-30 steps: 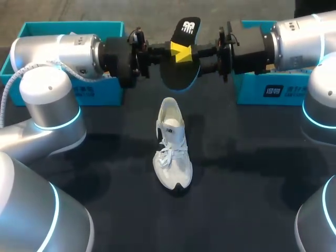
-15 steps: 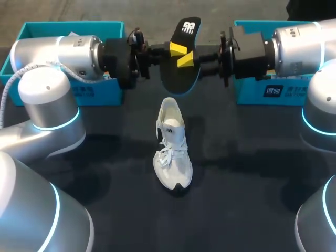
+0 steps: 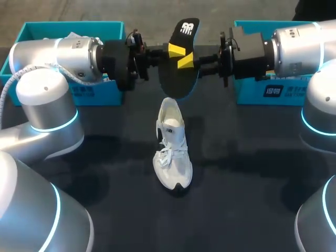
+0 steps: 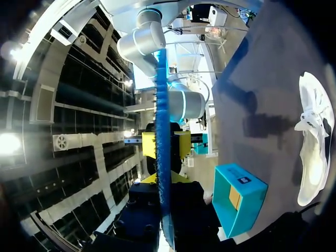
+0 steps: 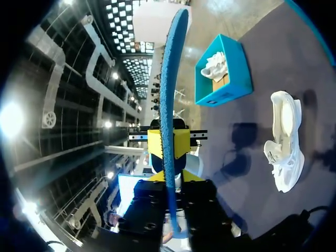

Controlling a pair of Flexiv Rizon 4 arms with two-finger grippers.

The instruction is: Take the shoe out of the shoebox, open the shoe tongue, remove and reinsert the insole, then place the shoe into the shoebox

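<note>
A black insole (image 3: 181, 71) with a blue edge hangs in the air above the table's far middle, held from both sides. My left gripper (image 3: 176, 50) is shut on it from the left, and my right gripper (image 3: 185, 61) is shut on it from the right. In the left wrist view the insole (image 4: 161, 131) runs edge-on between the left gripper (image 4: 164, 207), with the right gripper's yellow tips beyond. The right wrist view shows the insole (image 5: 169, 79) between the right gripper (image 5: 170, 205). The white shoe (image 3: 172, 144) stands on the dark table below, untouched.
A teal shoebox (image 3: 100, 92) sits at the far left behind my left arm, with something white in it (image 5: 216, 65). A second teal shoebox (image 3: 262, 94) stands at the far right, under my right arm. The dark tabletop (image 3: 247, 173) lies bare around the shoe.
My right gripper's fingers have closed in on the insole. Both arms and the insole have barely moved. The shoe has not moved.
</note>
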